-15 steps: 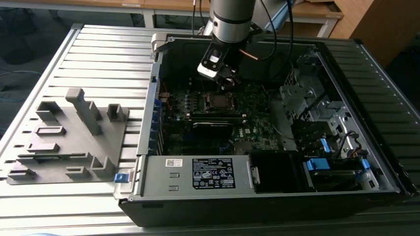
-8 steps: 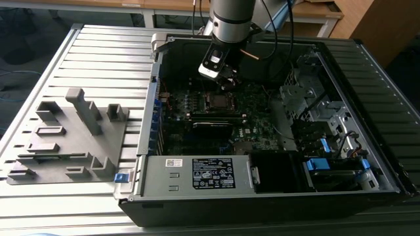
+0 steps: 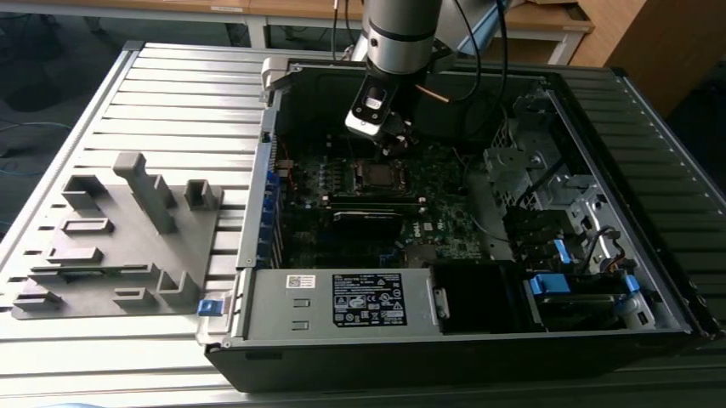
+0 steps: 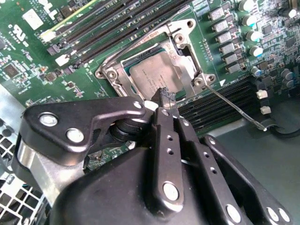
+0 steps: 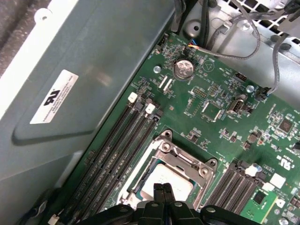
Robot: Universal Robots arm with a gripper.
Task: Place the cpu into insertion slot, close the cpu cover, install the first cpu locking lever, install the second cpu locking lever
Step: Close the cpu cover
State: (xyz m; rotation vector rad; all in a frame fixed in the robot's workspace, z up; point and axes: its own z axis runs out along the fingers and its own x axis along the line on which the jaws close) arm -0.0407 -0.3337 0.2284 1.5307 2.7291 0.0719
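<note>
Blk end effector [image 4: 165, 95] fingers pressed together, nothing betw. them, tips right over dull silver-grey square cpu [image 4: 152, 75]; contact unclear. Cpu sits in black square insertion slot [image 4: 125, 64]. Thin silver metal cpu cover [image 4: 186, 56] is down, framing it. Thin wire lever [image 4: 234, 107] juts out beside.

arm [image 3: 403, 34]: silver-grey tube, black cables [image 3: 478, 64] | tool [image 4: 165, 96]: black links, silver screws [image 4: 170, 191]

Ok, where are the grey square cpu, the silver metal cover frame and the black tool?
grey square cpu [image 4: 152, 75], second wrist view, bare metal top.
silver metal cover frame [image 5: 187, 157], first wrist view, one side bar.
black tool [image 4: 164, 93], second wrist view, its fingertips.
</note>
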